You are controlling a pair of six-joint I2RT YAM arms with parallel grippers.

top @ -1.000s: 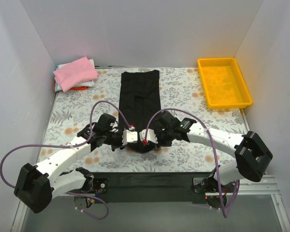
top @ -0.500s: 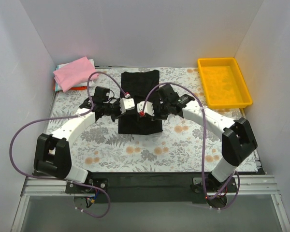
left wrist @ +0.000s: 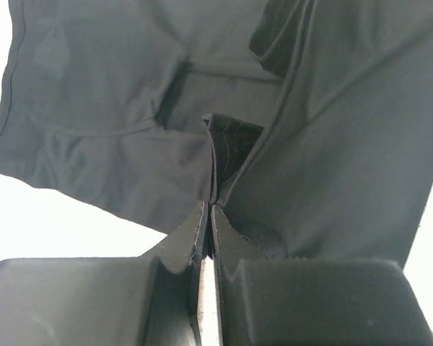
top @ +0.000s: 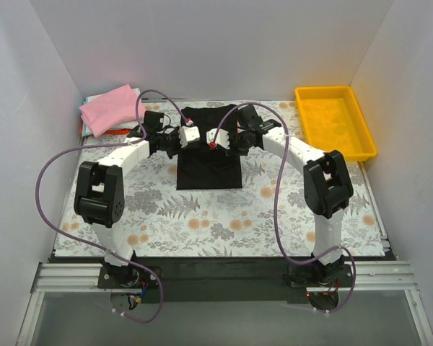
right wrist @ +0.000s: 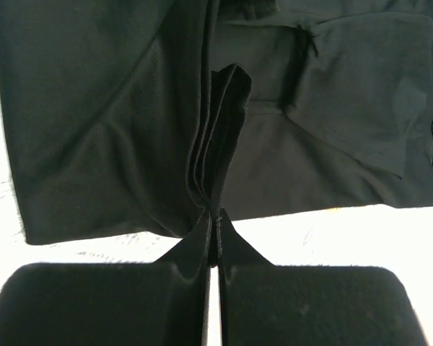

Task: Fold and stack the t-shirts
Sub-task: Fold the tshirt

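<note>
The black t-shirt (top: pixel 209 162) lies on the floral table, its near part carried back over its far part. My left gripper (top: pixel 197 135) is shut on a pinched fold of the black cloth (left wrist: pixel 227 155), held above the shirt's far half. My right gripper (top: pixel 206 137) is shut on a bunched edge of the same shirt (right wrist: pixel 220 137), right beside the left one. A folded pink t-shirt (top: pixel 112 108) tops a stack at the back left, with pale blue-white and orange-red edges under it.
A yellow plastic tray (top: pixel 335 123) stands at the back right. White walls close in the table on three sides. Purple cables loop from both arms over the floral tablecloth (top: pixel 202 223).
Both grippers have carried the near hem of the black shirt from the table's front toward the back, folding it over itself. The shirt now looks about two thirds as long.
</note>
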